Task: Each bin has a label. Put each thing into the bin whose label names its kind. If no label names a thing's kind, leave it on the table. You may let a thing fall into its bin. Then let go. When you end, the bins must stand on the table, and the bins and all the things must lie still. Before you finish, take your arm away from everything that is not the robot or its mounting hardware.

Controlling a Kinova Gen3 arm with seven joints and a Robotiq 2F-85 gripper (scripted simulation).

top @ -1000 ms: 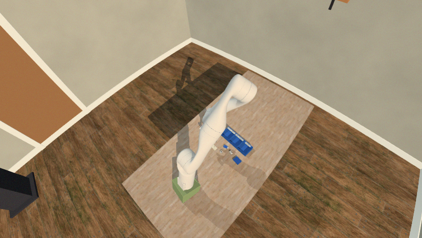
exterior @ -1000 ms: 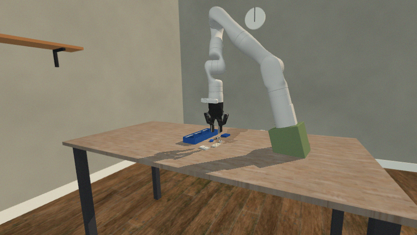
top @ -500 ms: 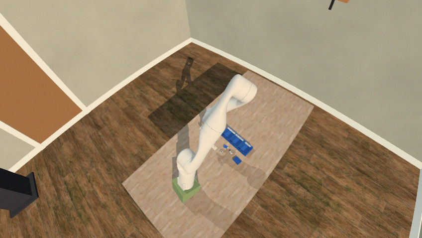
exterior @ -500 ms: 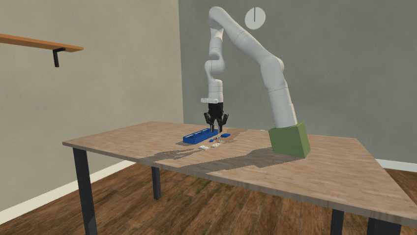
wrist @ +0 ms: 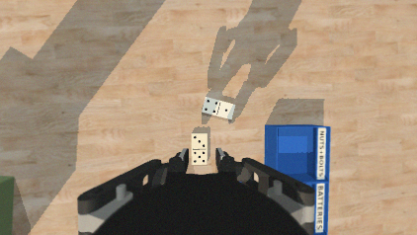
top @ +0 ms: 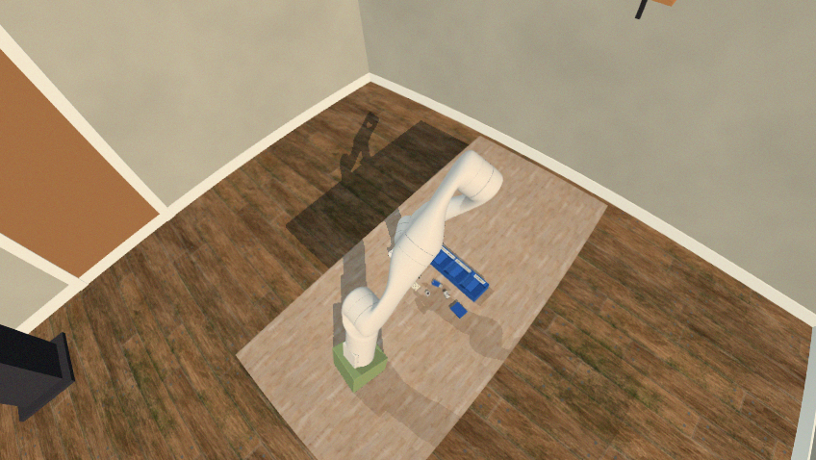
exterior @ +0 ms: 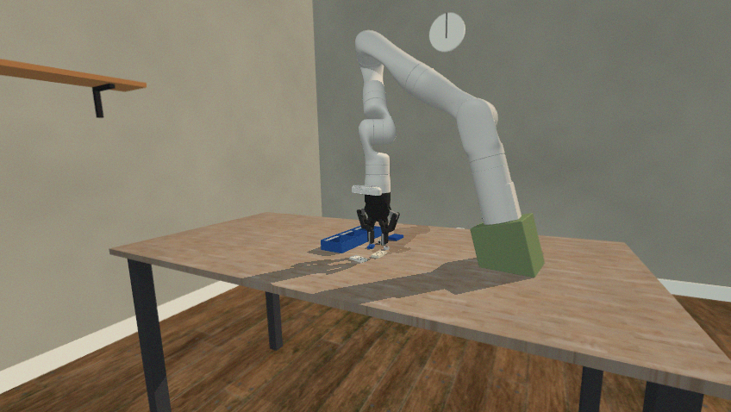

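My gripper (wrist: 202, 155) points straight down over the table, partly open, with nothing between its fingers. A white domino (wrist: 200, 148) lies on the table right below it, seen between the fingertips. A second domino (wrist: 217, 108) lies tilted a little farther on. In the exterior view the gripper (exterior: 377, 239) hangs just above the two dominoes (exterior: 379, 252) (exterior: 358, 259). The blue bin row (wrist: 295, 154) is to the right, with labels reading NUTS+BOLTS and BATTERIES. It also shows in the overhead view (top: 460, 272), behind several small things (top: 437, 288).
A flat blue thing (top: 458, 309) lies on the table apart from the bins, and shows in the side view (exterior: 395, 236). The arm's green base (exterior: 506, 244) stands near the table's edge. The arm's shadow falls across the table.
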